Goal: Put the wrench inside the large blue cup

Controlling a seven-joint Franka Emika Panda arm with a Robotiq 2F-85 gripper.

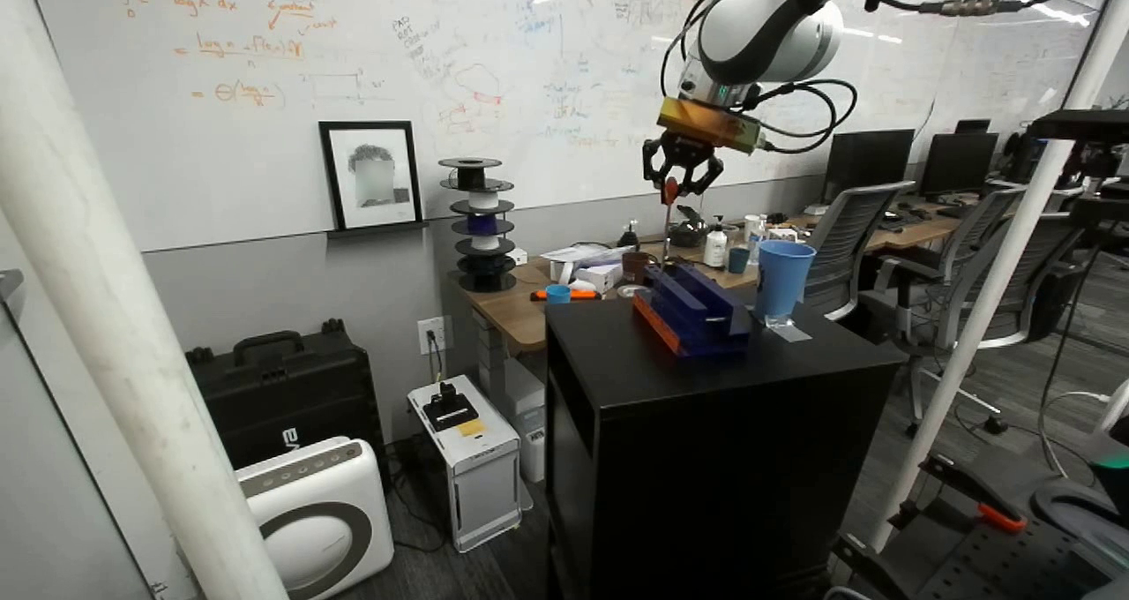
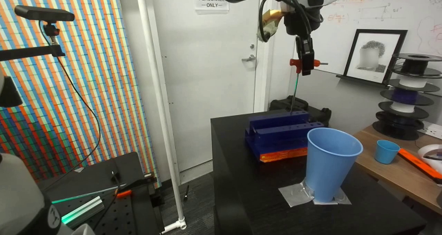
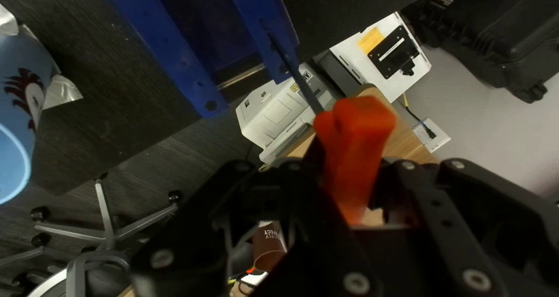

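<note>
Wrench (image 3: 353,135) is hanging nearly upright, the gripper (image 1: 673,185) pinching its red handle (image 2: 295,65), tip at the blue rack (image 2: 286,130) on the table (image 2: 269,183), seated or clear I cannot tell. Good work is likely calling for a straight lift past the rim of the large blue cup (image 2: 328,174), taped down near the rack, then centring over it. A door sign (image 2: 211,1) is reading “PERSONNEL ONLY” below a partly blocked word.

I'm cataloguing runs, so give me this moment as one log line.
claw: closed on wrench | wrench tip: at blue rack, in or above unclear | large blue cup: upright beside blue rack, wrench not inside
</note>
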